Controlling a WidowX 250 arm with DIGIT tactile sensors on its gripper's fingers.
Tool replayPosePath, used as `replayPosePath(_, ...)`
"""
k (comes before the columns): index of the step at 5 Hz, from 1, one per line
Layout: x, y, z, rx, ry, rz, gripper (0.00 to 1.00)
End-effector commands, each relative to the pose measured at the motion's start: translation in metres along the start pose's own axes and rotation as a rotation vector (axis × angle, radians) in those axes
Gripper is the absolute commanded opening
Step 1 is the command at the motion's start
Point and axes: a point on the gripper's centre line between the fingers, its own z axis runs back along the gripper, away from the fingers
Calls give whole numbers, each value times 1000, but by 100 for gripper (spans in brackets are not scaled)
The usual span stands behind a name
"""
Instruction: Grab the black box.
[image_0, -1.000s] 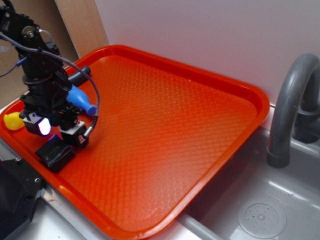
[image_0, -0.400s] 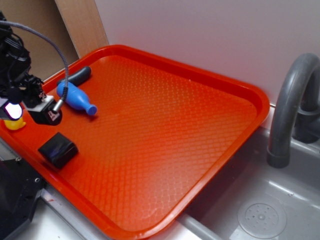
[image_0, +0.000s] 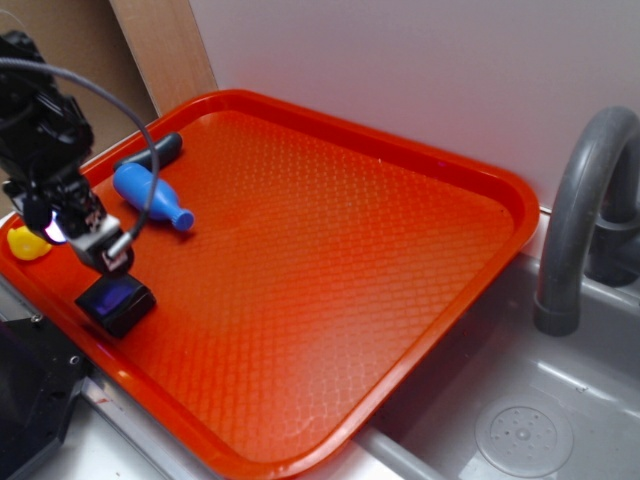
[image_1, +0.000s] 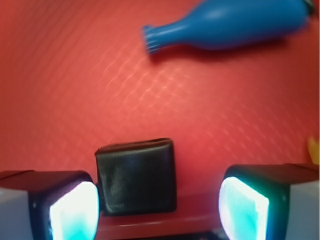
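The black box (image_0: 117, 303) lies flat near the front left edge of the orange tray (image_0: 330, 250). My gripper (image_0: 88, 240) hangs just above and behind it, open, with nothing between the fingers. In the wrist view the black box (image_1: 136, 176) sits low in the frame, close to the left finger (image_1: 70, 207), and a wide gap separates it from the right finger (image_1: 250, 200). The gripper (image_1: 157, 205) does not touch the box.
A blue toy bottle (image_0: 152, 195) lies on the tray behind the gripper, next to a dark grey cylindrical piece (image_0: 160, 150). A yellow toy (image_0: 25, 243) sits at the tray's left rim. A grey sink (image_0: 520, 420) and faucet (image_0: 585, 200) are on the right.
The gripper swung left to the tray's edge, then came back right and down, and now hangs over the black box. The box has stayed in place.
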Motion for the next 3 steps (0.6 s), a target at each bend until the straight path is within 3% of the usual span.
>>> replayPosePath(1,-26,-14,-13,54,48,-199,100)
replayPosePath(3,-27,-19,-32,92,108,-167,100)
